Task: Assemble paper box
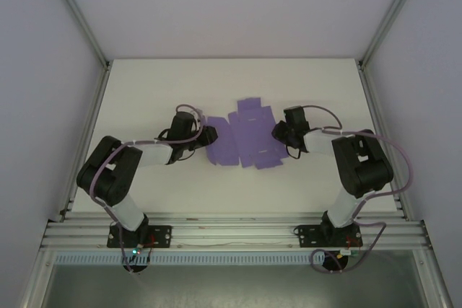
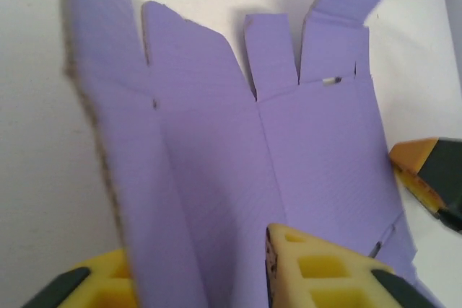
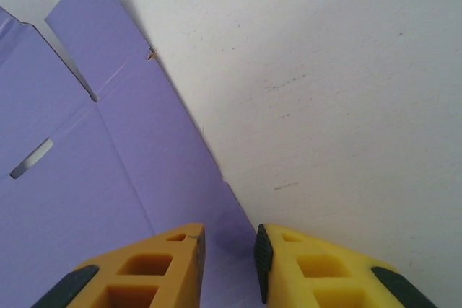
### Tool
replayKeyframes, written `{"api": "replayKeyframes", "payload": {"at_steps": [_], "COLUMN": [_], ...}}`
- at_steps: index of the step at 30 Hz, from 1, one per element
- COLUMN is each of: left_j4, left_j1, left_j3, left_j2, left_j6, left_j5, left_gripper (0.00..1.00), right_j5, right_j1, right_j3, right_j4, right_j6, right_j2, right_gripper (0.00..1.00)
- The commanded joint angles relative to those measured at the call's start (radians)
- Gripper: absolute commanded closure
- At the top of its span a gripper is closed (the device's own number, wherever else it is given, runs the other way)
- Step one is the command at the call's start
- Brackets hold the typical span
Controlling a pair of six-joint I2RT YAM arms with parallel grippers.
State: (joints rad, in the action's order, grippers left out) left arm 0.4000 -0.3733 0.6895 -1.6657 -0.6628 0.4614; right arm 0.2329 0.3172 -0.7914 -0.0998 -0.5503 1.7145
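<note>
The paper box [image 1: 245,138] is a flat purple die-cut sheet with flaps, lying mid-table between my two arms. My left gripper [image 1: 207,135] is at its left edge. In the left wrist view the sheet [image 2: 310,149] has its left panel curled upward. That panel runs between the yellow fingers of my left gripper [image 2: 198,250], which stand apart around it. My right gripper [image 1: 278,132] is at the sheet's right edge. In the right wrist view its jaws [image 3: 227,239] leave a narrow gap over the edge of the sheet [image 3: 86,178], which lies flat there.
The white table [image 1: 144,91] is enclosed by white walls and metal posts on the left, right and back. An aluminium rail [image 1: 231,232] carrying both arm bases runs along the near edge. One finger [image 2: 426,171] of my right gripper shows at the sheet's far side.
</note>
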Motion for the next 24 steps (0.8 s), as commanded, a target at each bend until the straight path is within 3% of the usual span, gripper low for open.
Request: {"api": "replayKeyframes", "payload": {"at_steps": [1,3,6,11,15,20,24], "left_j4": [0.023,0.032,0.025,-0.015,-0.051,-0.008,-0.066], "left_j1": [-0.009,-0.008,-0.009,0.008,0.048,0.08,0.083], "left_j3": [0.023,0.019,0.031,0.091,0.157,0.168,0.171], "left_j2": [0.042,0.077,0.143,0.283,0.381,0.483,0.562], "left_j6": [-0.003,0.001,0.018,0.059,0.078,0.041,0.067], "left_j5": [-0.016,-0.011,0.016,0.107,0.272,0.464,0.487], "left_gripper": [0.89,0.99,1.0,1.0,1.0,1.0,1.0], "right_j5": [-0.013,0.0,0.062,0.258,0.444,0.7,0.842], "right_j1": [-0.008,-0.023,-0.065,-0.158,-0.24,-0.319,-0.346], "right_j3": [0.055,0.052,0.052,0.04,0.021,0.007,-0.009], "right_j4": [0.152,0.168,0.188,0.23,0.259,0.204,0.112], "right_j6": [-0.001,0.017,0.065,0.213,0.283,0.297,0.266], "right_j2": [-0.002,-0.048,-0.149,-0.377,-0.538,-0.633,-0.653], "right_gripper": [0.69,0.65,0.55,0.14,0.0,0.0,0.04]}}
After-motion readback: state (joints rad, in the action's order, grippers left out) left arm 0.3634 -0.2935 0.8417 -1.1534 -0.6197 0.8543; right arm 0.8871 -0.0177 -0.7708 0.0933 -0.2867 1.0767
